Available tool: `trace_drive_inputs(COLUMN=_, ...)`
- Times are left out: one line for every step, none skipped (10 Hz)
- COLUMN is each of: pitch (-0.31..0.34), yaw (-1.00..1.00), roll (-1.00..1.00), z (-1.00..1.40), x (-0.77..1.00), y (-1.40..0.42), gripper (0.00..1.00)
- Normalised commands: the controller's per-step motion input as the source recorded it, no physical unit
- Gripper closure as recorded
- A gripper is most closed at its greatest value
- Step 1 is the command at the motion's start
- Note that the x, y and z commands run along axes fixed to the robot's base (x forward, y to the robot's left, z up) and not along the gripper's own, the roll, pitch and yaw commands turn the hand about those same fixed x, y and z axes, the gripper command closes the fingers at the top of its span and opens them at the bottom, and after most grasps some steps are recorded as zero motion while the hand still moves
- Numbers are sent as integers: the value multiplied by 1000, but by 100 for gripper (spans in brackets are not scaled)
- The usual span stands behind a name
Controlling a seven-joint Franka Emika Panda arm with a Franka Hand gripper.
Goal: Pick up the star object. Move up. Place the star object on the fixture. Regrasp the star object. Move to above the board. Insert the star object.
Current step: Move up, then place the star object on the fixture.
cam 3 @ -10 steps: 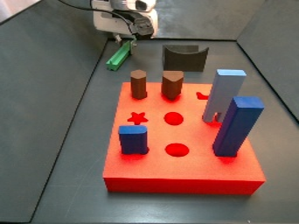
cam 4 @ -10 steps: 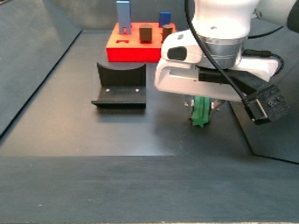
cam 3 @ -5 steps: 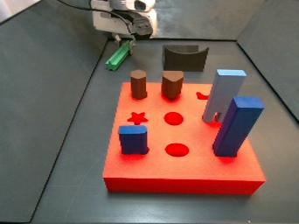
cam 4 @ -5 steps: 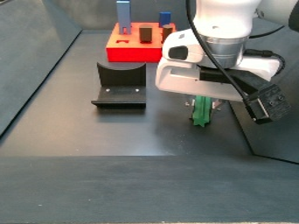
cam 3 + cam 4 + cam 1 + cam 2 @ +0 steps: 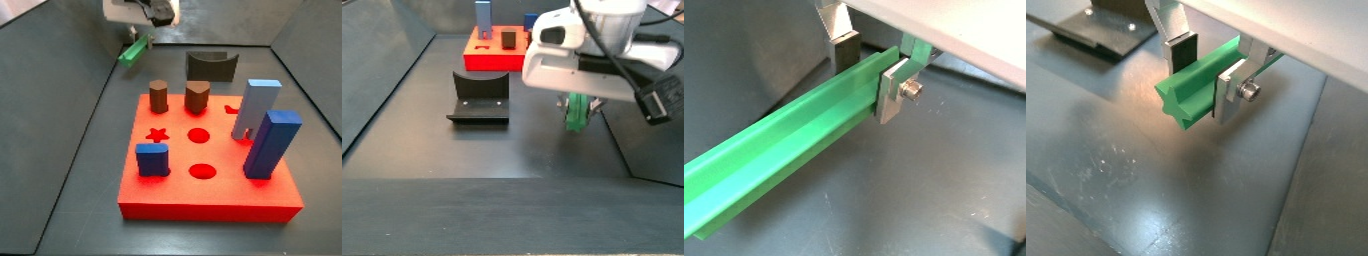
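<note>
My gripper point(image 5: 138, 38) is shut on the star object point(image 5: 132, 52), a long bright-green ridged rod. It hangs tilted above the dark floor at the back, left of the fixture point(image 5: 211, 67). In both wrist views the rod point(image 5: 804, 130) sits clamped between the two silver fingers point(image 5: 894, 90); the second shows its star-shaped end point(image 5: 1189, 92) sticking out past them. A side view shows the rod point(image 5: 577, 110) below the gripper point(image 5: 579, 98), off the floor, to the right of the fixture point(image 5: 480, 95). The red board point(image 5: 174, 158) lies in front.
On the board stand two brown pegs point(image 5: 158, 96) point(image 5: 197, 96) and three blue blocks point(image 5: 273, 142) point(image 5: 254, 108) point(image 5: 152, 158). Star and round holes point(image 5: 201, 135) are open in its top. Dark walls enclose the floor; a wall edge point(image 5: 629, 150) runs close by the gripper.
The gripper has risen with the star object in it, lifting the rod off the floor. The fixture, board and pieces have not moved.
</note>
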Motion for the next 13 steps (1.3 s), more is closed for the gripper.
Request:
trace_drive_inputs(pitch=121, yaw=-14, roll=94, z=207, x=-17, y=-4, gripper=100)
trace_drive_inputs(pitch=0, yaw=0, roll=0, z=1000, x=0, y=0, gripper=100)
trace_drive_inputs(pitch=11, yaw=3, roll=4, z=1000, x=-2, y=-1, gripper=100)
trace_drive_inputs(pitch=36, yaw=-2, roll=21, z=1000, x=-13, y=2, gripper=100)
trace_drive_inputs(pitch=46, yaw=-8, roll=34, z=1000, x=-15, y=2, gripper=100)
trace_drive_inputs(pitch=70, yaw=-14, roll=58, z=1000, x=-18, y=3, gripper=100)
trace_drive_inputs(pitch=85, yaw=-12, roll=74, z=1000, x=-22, y=2, gripper=100)
trace_drive_inputs(pitch=93, yaw=2, roll=93, z=1000, x=-25, y=-3, gripper=100)
trace_drive_inputs(pitch=94, yaw=9, roll=101, z=1000, x=-26, y=-5, gripper=100)
trace_drive_inputs(pitch=100, yaw=17, roll=115, z=1000, x=-31, y=-6, gripper=100)
trace_drive_inputs(pitch=98, yaw=19, roll=114, z=1000, x=-33, y=-7, gripper=100)
trace_drive_inputs(pitch=91, yaw=18, roll=103, z=1000, x=-36, y=-2, gripper=100)
trace_drive_inputs(pitch=84, yaw=16, roll=94, z=957, x=-33, y=-1, gripper=100)
